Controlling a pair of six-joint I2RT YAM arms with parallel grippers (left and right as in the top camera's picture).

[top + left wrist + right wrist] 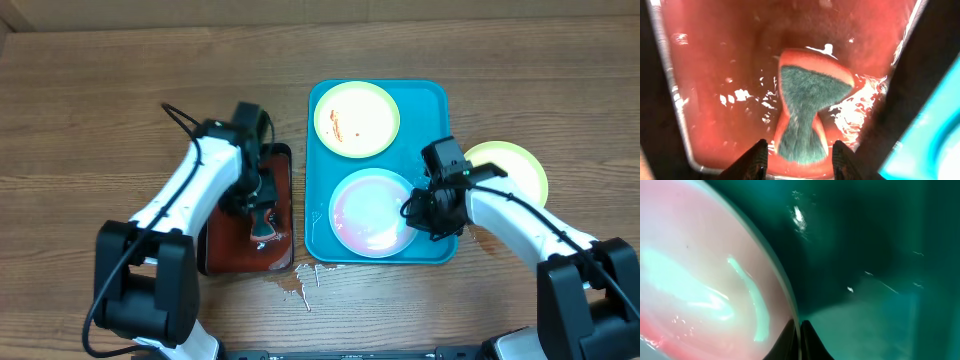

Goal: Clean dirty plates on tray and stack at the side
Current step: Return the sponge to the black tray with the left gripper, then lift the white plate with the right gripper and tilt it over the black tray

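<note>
One yellow-green plate [505, 165] sits right of the tray [318, 170], likely cleaned. Inside the tray, the right tool [800, 335] pinches the light blue plate [370, 210] by its rim, steadying it. Left of the tray, the left tool [800, 145] gapes astride the sponge [807, 110].

- Your tray [322, 150] shows turquoise blue.
- Your far plate [357, 117]: white centre, yellow-green rim, reddish-brown smears.
- Your near plate [372, 212]: pinkish-white centre, light blue rim.
- Your side plate [522, 165]: yellow-green.
- Small tray [228, 252]: black rim, reddish-brown inside.
- Sponge [807, 100]: orange-red edge, dark grey-green face.
- Table [100, 80]: brown wood grain.
</note>
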